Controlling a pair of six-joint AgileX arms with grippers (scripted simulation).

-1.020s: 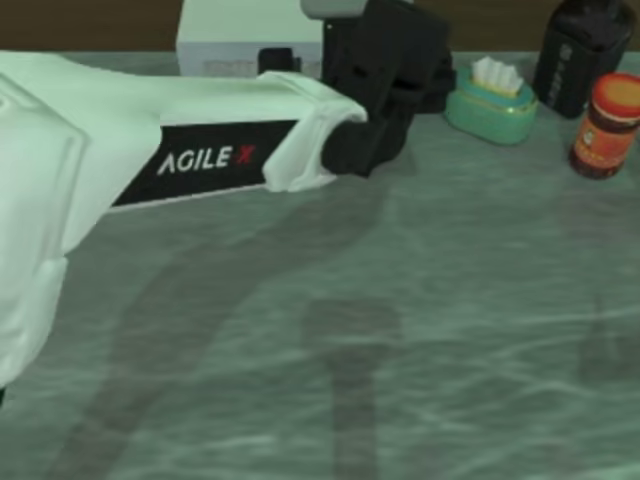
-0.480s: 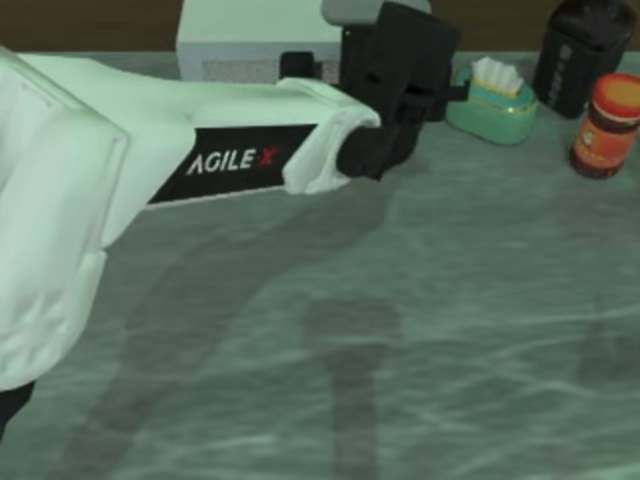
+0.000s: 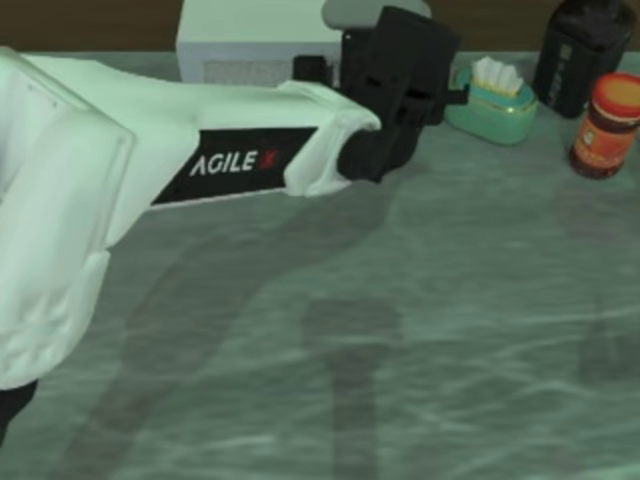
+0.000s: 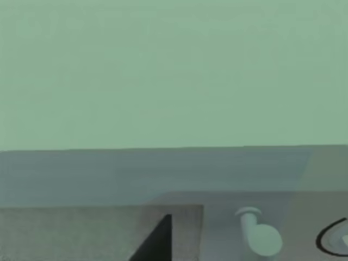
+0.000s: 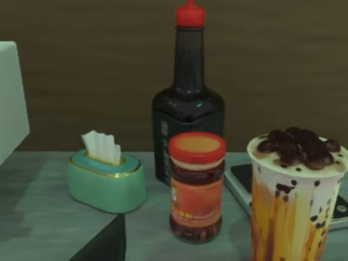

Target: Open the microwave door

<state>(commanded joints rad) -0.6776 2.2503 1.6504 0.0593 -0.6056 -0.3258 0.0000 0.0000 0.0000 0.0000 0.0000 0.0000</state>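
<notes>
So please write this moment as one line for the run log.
left gripper: at front of microwave, one fingertip visible | microwave door: opening not visible | right arm: out of top view | beside: tissue box, red-lidded jar

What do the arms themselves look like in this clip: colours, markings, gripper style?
The left arm has a bulky white shell with a black band lettered "AGILE" in white and "X" in red, ending in a black wrist block and black gripper. The right arm is not in the top view.
</notes>
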